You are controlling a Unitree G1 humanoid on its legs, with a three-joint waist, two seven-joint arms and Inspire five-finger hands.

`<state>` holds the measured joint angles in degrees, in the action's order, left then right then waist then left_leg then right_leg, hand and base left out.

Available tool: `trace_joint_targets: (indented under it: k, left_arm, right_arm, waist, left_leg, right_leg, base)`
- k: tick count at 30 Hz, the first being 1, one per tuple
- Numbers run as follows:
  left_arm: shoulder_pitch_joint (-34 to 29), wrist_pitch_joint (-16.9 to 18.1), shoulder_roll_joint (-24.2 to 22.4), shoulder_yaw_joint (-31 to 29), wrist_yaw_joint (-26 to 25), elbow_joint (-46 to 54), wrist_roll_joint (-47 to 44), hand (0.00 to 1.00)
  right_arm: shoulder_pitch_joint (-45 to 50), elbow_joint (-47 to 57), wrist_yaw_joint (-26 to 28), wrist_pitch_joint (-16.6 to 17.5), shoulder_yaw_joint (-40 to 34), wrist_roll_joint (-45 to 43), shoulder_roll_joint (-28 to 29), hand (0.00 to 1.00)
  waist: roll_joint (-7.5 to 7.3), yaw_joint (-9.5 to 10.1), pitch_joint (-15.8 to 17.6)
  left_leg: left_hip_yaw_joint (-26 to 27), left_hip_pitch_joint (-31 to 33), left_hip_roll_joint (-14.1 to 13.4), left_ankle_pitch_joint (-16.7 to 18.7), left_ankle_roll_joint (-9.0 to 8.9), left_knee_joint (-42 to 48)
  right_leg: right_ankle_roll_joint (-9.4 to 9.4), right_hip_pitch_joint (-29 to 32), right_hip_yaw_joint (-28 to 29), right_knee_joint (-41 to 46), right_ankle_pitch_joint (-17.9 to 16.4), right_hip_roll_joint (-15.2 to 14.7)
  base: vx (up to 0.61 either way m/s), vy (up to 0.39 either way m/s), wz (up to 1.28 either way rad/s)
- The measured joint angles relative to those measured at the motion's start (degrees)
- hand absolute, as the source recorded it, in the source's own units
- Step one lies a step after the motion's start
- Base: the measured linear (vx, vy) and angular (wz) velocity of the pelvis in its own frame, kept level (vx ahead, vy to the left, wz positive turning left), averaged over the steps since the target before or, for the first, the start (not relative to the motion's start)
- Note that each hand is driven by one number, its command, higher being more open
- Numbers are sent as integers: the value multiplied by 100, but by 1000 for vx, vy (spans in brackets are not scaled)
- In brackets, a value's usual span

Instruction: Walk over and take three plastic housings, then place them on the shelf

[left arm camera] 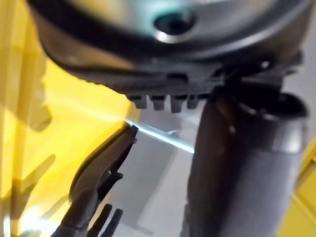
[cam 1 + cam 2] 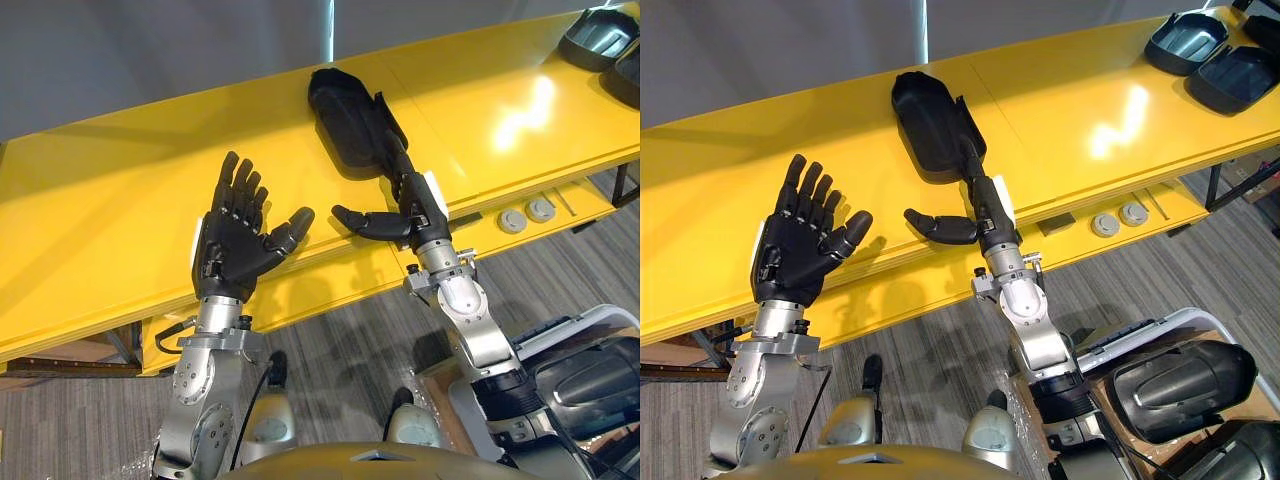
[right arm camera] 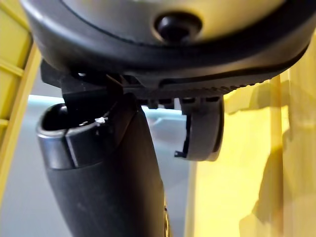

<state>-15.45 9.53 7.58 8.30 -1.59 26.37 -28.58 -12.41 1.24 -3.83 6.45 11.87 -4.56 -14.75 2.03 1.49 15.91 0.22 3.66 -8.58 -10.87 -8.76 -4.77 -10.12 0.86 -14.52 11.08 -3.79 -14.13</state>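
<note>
The long yellow shelf [image 2: 120, 210] ran across the frame from lower left to upper right. Its painted top was smooth and glossy, with glare at the upper right, so anything pushed on it would likely slide rather than stay put.

At upper centre lay the task's black plastic housing [image 2: 340, 115], an elongated, shallow shell with rounded ends, its far end near the shelf's back edge. A sideways shove could skate it off that edge. More dark housings [image 2: 1185, 42] sat at the upper right.

The right robot hand [image 2: 420, 205] was open. Its straight fingers lay along the housing's right rim, seemingly touching it, and the thumb stuck out to the left, clear of the shell. With nothing opposing the fingers, closing might pinch only the thin rim and let the slick plastic slip.

The left robot hand [image 2: 232, 245] hovered at centre left, palm facing inward, fingers spread and empty.

Two small grey discs [image 2: 526, 215] rested on the lower ledge.
</note>
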Motion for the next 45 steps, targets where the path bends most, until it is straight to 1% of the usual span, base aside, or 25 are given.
trace_joint_targets:
  k: [3,6,13,17,22,24,26,29,30,31,33,34,35,36,39,40,42,43,45]
  left_arm:
    - [14,0,-6,1,-1,0,0,100]
    - [54,0,-7,1,-6,0,0,100]
    - [179,1,-10,4,-33,0,-1,100]
    - [223,1,-54,1,-25,0,-1,100]
    - [226,1,-80,9,113,0,0,100]
    - [225,4,-84,8,180,0,0,100]
    - [224,13,-85,-12,306,5,-5,100]
    - [224,15,-92,25,423,5,-26,100]
    - [251,17,-92,50,524,9,-94,100]
    - [263,18,-91,57,582,11,-161,100]
    - [348,18,-99,157,893,13,-778,100]
    - [411,19,-98,234,1006,14,-1003,100]
    - [440,19,-101,278,1055,14,-1102,100]
    - [473,19,-119,362,1165,20,-1226,100]
    - [490,8,-124,622,1196,20,-1332,100]
    - [528,-16,-123,723,1197,16,-1384,100]
    - [625,-96,-120,904,1208,0,-1385,100]
    - [628,-96,-120,921,1212,0,-1385,100]
    - [687,-99,-117,1068,1229,-77,-1389,100]
  right_arm:
    - [-72,-60,-67,-6,-5,194,0,100]
    - [-209,-60,-87,-26,-6,192,0,100]
    - [-284,-60,-157,-33,-19,190,0,100]
    - [-326,-60,-138,-22,-36,180,51,100]
    - [-202,38,-138,55,-116,75,167,100]
    - [19,271,-169,106,-127,-57,193,100]
    - [435,714,-187,252,-207,-158,353,100]
    - [841,1112,-346,579,-304,-269,483,100]
    - [983,1189,-420,660,-447,-268,573,100]
    - [1049,1222,-457,672,-525,-269,626,100]
    - [1381,1284,-631,687,-879,-262,792,100]
    - [1536,1284,-690,686,-1003,-261,834,100]
    - [1662,1284,-724,683,-1087,-258,852,100]
    - [1908,1289,-813,670,-1205,-251,856,100]
    - [2504,1333,-911,631,-1412,-257,878,100]
    - [2727,1372,-942,630,-1507,-260,889,100]
    - [3244,1565,-947,628,-1747,-273,902,100]
    - [3301,1587,-941,628,-1778,-274,905,100]
    - [3701,1773,-892,641,-2047,-289,996,100]
  waist:
    - [5,1,18]
    - [38,-1,112]
    - [45,-3,115]
    - [58,-7,135]
    - [84,-3,148]
    - [84,0,147]
    - [73,11,135]
    - [34,-29,-64]
    - [-5,-42,-122]
    - [-34,-50,-147]
    - [-141,-176,-262]
    - [-185,-200,-303]
    - [-208,-234,-357]
    - [-243,-329,-431]
    - [-263,-500,-657]
    - [-259,-606,-680]
    - [-241,-754,-701]
    - [-240,-790,-702]
    - [-223,-1020,-715]
  left_leg:
    - [-6,2,0,-1,0,0]
    - [-11,17,0,-9,11,0]
    - [-25,91,0,-24,2,2]
    - [-27,92,2,-30,6,1]
    - [6,72,0,-28,5,0]
    - [38,38,0,-10,4,-2]
    - [203,-116,-2,67,3,-5]
    - [543,-250,-26,175,-8,-5]
    - [696,-343,-36,218,-9,-3]
    - [794,-402,-42,246,-17,-3]
    - [1087,-577,-82,349,-46,-5]
    - [1211,-648,-109,382,-58,-6]
    - [1279,-672,-124,402,-62,-6]
    - [1412,-753,-152,445,-88,-7]
    - [1806,-851,-248,534,-154,-6]
    - [1951,-898,-289,553,-179,-5]
    - [2274,-984,-372,619,-238,-4]
    - [2312,-992,-381,627,-245,-4]
    - [2541,-1024,-433,699,-319,-2]
  right_leg:
    - [14,3,-4,11,-25,-2]
    - [20,28,-8,50,-31,-6]
    - [37,109,-21,90,-51,-9]
    - [8,111,-20,85,-34,-10]
    - [-1,79,-16,38,-27,-6]
    - [-35,17,-8,-60,4,1]
    - [-50,-54,117,-208,48,5]
    - [-57,-88,413,-462,227,42]
    - [-54,-114,563,-585,319,64]
    - [-63,-129,649,-647,356,72]
    - [-58,-185,892,-850,475,126]
    - [-52,-181,1004,-887,498,153]
    - [-49,-176,1058,-933,523,169]
    - [-43,-172,1179,-975,549,200]
    - [-9,19,1545,-1041,616,328]
    - [7,49,1692,-1077,666,386]
    - [27,178,2012,-1172,773,509]
    - [32,192,2048,-1183,788,525]
    - [30,304,2269,-1247,846,619]
  base:
    - [-11,-4,1]
    - [-21,-7,1]
    - [0,0,0]
    - [0,0,0]
    - [0,0,0]
    - [15,-8,-8]
    - [14,7,-35]
    - [71,20,-56]
    - [75,25,-60]
    - [56,23,-72]
    - [23,12,-69]
    - [12,1,-55]
    - [13,-6,-56]
    - [13,-6,-56]
    - [12,-19,-72]
    - [35,-26,-71]
    - [26,-41,-76]
    - [8,-33,-58]
    - [19,-30,-52]
